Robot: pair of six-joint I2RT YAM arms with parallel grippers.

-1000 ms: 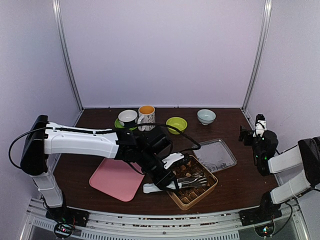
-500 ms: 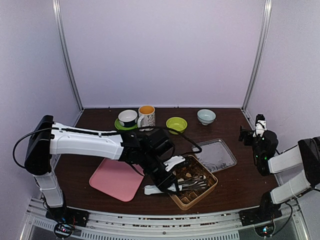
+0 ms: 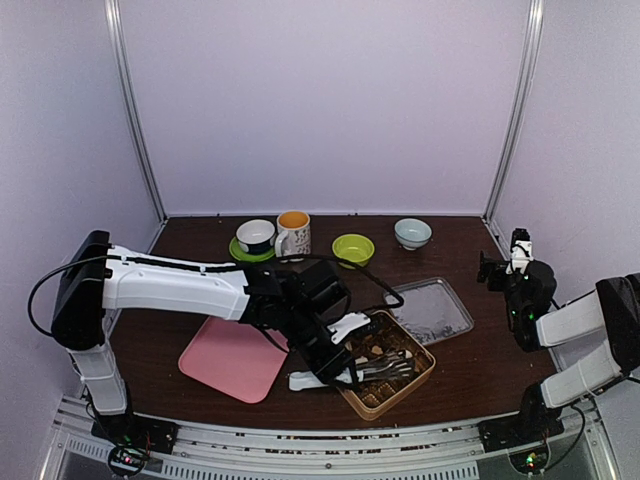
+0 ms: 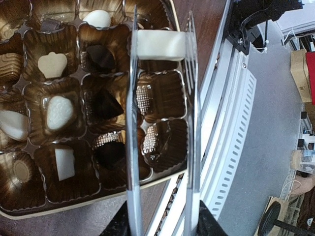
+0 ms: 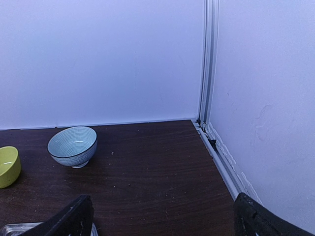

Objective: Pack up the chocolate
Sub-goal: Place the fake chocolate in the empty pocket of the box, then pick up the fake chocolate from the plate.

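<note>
Depicts the placing step of packing, judged from the loaded tool above the box. Grips the metal tongs with the left gripper, fingers partly closed on the handle and on nothing else. Pinches a white chocolate block between the tong tips, above the column of cavities along one edge of the gold chocolate box. Leaves the right gripper idle at the right side of the table, jaws spread wide, holding nothing.

Finds the rest of the chocolate seated in the box: a white crown-shaped piece, a white oval piece, a white bar and several dark pieces. Leaves at least two cavities under the tong blades bare.

Calls next, on this reading, for lowering the block squarely into a bare cavity, then easing the grip so that the blades spring apart. Risks tipping the block onto a cavity wall if released high or off-centre.

Reveals only in the left wrist view the block, the separate pieces and the bare cavities. Reveals only in the top external view the box's place near the front edge, beside a pink board, with a silver metal tray just behind and a row of cups and bowls at the back. Adds from the right wrist view only a pale blue bowl, a green bowl and the back corner.
</note>
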